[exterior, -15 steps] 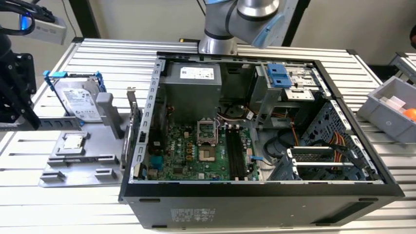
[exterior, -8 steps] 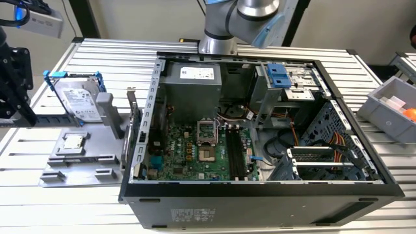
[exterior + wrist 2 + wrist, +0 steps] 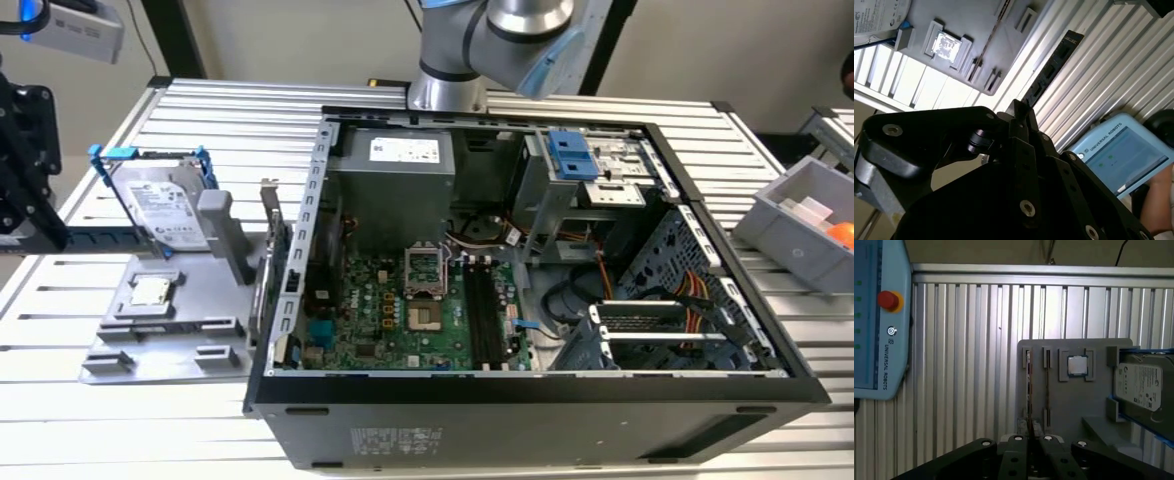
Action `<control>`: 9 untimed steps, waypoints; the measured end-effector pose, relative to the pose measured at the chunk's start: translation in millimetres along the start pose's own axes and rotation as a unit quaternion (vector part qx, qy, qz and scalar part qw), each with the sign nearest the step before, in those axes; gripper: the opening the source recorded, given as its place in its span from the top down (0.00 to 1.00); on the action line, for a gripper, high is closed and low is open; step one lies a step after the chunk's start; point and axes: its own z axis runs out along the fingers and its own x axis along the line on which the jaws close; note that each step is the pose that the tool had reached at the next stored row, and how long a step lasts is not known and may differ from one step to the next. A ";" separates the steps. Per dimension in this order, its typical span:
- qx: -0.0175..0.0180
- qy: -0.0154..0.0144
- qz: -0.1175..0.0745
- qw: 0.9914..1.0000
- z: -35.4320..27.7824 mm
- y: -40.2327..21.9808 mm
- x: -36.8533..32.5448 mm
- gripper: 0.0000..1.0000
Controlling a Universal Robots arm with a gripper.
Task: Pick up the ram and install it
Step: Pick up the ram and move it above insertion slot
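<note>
**Reporter:** Where is the ram (image 3: 1051, 70)?

**Technician:** In the gripper (image 3: 1020, 112). The second wrist view shows the fingers (image 3: 1018, 131) clenched on what looks like one end of the dark stick. The rest reaches out over the ribbed surface (image 3: 1104, 75), beside the grey holder (image 3: 989, 30) carrying the processor chip (image 3: 946, 45). It appears lifted clear of the holder.

**Reporter:** And the computer?

**Technician:** The open computer case (image 3: 534, 385) stands mid-frame in the exterior view. Its black memory slots (image 3: 483, 315) lie just below centre, toward the exterior view's right of the processor socket (image 3: 424, 270).

**Reporter:** What does this carry demand?

**Technician:** In my judgement, a firm, square hold. The stick is long and held near its end, so any tilt grows along it. Its edge should run parallel to the slots and pass clear of the case wall.
</note>
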 end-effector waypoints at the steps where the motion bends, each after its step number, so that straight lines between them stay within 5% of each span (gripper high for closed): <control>1: 0.000 0.000 0.000 1.000 -0.8 0.0 0.0 1.00; 9: 0.000 0.000 0.000 1.000 -1.1 0.0 0.0 1.00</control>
